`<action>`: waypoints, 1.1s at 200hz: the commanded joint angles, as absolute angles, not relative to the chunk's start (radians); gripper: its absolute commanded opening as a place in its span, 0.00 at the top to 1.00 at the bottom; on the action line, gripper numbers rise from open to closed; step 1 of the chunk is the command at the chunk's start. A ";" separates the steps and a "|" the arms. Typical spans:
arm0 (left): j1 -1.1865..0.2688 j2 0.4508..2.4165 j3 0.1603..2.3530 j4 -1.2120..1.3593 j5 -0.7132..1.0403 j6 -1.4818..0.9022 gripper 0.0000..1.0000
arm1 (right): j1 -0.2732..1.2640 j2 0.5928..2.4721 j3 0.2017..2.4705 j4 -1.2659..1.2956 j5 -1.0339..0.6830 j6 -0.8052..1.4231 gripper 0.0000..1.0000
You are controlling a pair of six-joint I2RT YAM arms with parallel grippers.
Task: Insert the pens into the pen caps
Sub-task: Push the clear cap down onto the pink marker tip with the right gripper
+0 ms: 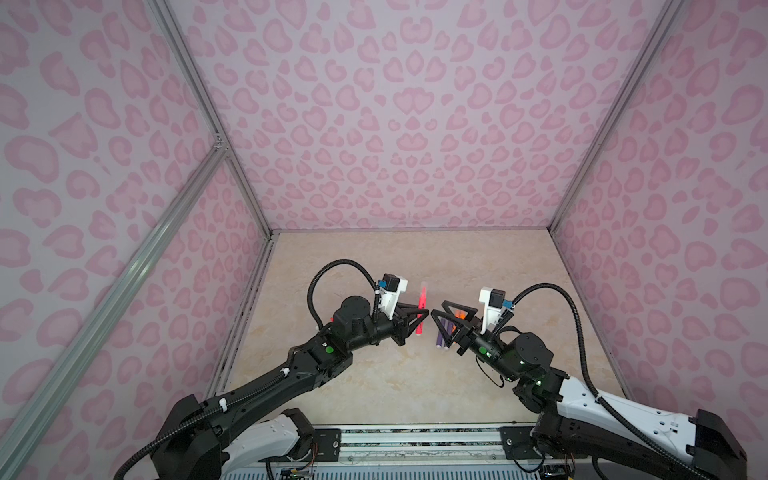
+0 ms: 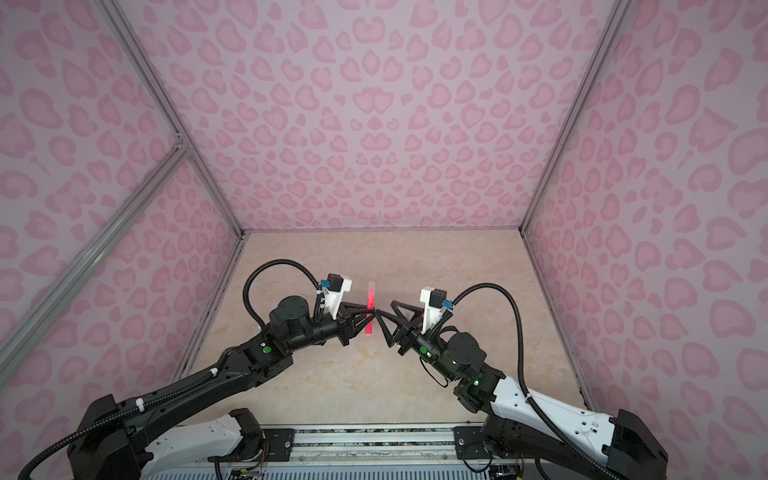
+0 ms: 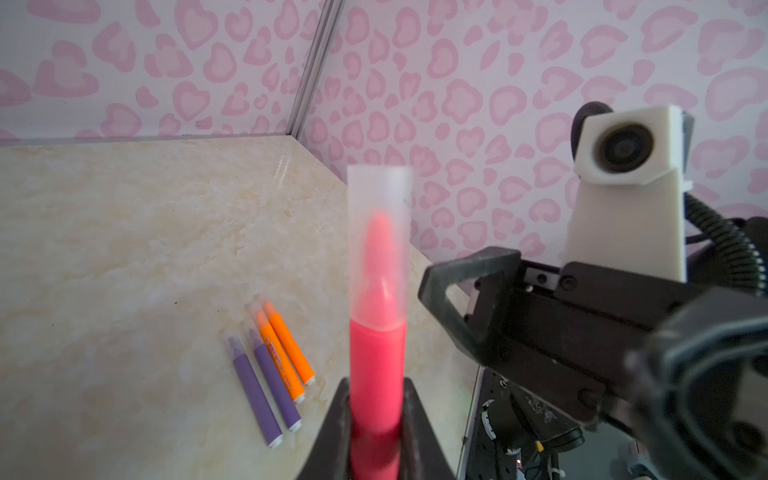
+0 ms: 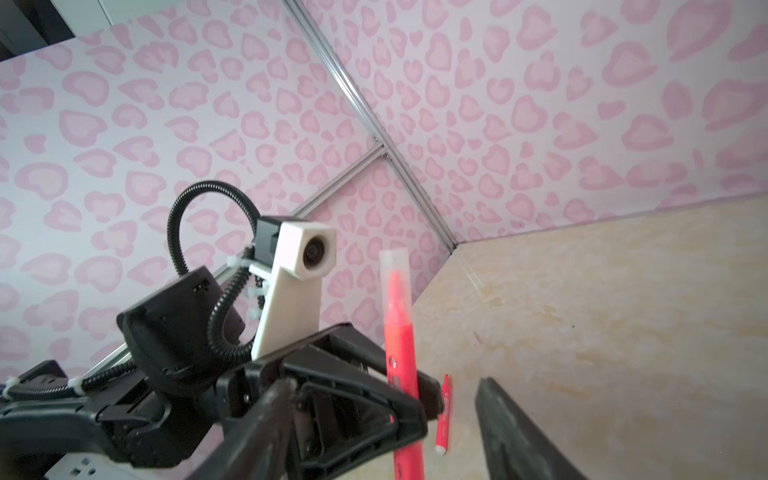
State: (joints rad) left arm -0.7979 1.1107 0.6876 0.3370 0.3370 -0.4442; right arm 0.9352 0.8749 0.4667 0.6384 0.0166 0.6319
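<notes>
Firstly, on the left arm's side a spare pen (image 4: 443, 415), also pink, lies flat on the table (image 1: 374, 270). Its tip looks bare, so it is probably waiting for its turn. Next comes the left gripper (image 1: 419, 319), whose jaws are closed on the body of the pink pen (image 3: 376, 365). It holds this pen upright above the table, tip upward. This is a sensible position, because the tip is free for the other arm to reach from the side. A clear cap (image 3: 380, 208) already sits over the tip; how firmly it is pushed on, one cannot tell. Just to the right, the right gripper (image 1: 436, 322) has its jaws spread and holds nothing. It is close beside the pen but apart from it. Below it, two purple pens (image 3: 253, 390) and two orange pens (image 3: 291, 349) lie side by side on the table – they seem capped, though the view is blurred.
</notes>
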 commanded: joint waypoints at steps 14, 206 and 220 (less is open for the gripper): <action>-0.798 1.124 0.706 0.343 0.342 -0.428 0.97 | 0.902 0.958 0.616 0.440 0.124 0.631 0.26; -0.799 1.150 0.725 0.305 0.305 -0.414 0.96 | 0.877 1.251 0.956 0.184 0.031 0.618 0.93; -0.799 1.151 0.725 0.305 0.302 -0.415 0.96 | 0.877 1.245 0.951 0.180 0.026 0.620 1.00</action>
State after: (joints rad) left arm -0.7986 1.1481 0.7128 0.2783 0.3077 -0.4248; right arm 0.8742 1.2488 0.9531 0.1814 0.0551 0.6117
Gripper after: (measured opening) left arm 0.183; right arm 0.076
